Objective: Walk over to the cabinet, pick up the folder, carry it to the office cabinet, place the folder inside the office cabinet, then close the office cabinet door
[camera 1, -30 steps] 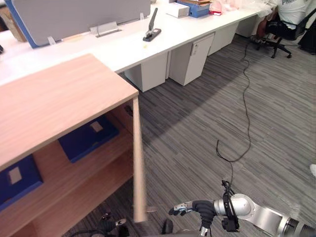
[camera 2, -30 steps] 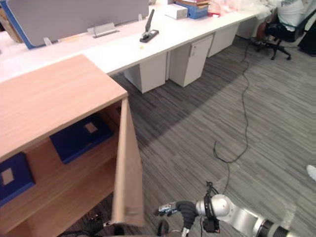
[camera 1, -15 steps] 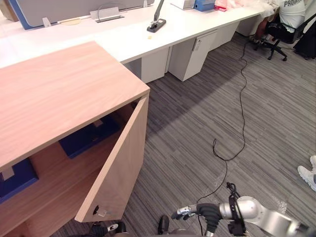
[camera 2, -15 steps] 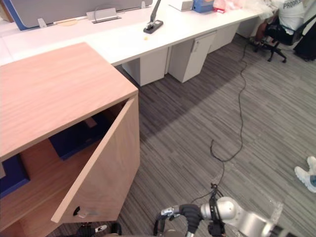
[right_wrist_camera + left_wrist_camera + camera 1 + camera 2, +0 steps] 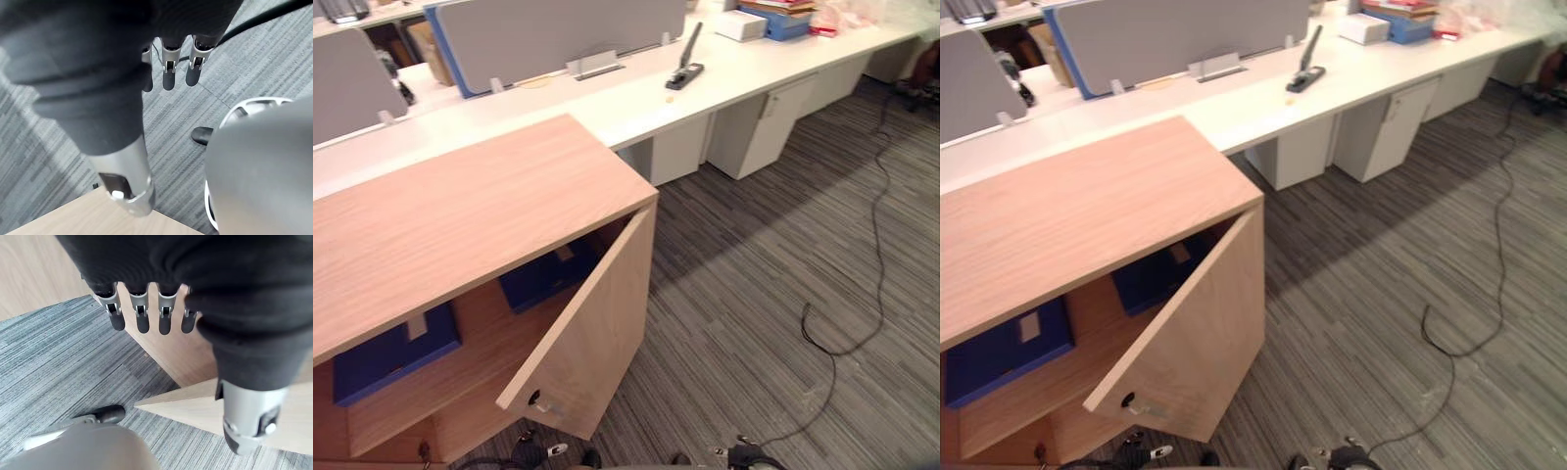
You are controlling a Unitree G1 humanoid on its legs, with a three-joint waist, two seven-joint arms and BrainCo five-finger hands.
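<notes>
At the office cabinet, your head camera has shifted since half a second ago. The frame now takes in more of the white worktop behind, with its grey divider panel and a black desk tool. Log that as camera motion, not as a move of the furniture.

Door: part-way closed and angled across the opening, its knob at the low free corner. That is much as it was half a second ago. A second ago it stood square out from the carcass, edge-on to you.

Folders: two dark blue ones lie flat on the shelf inside, as before. The right folder is half hidden behind the door, and the left folder is well apart from it. You cannot tell which one was carried in.

Left hand: fingers straight and relaxed, nothing in them, hanging near pale wood panels above the grey carpet.

Right hand: likewise slack and empty over the carpet. In your head views its arm has dropped almost out of the lower edge, where earlier it reached in from the lower right.
</notes>
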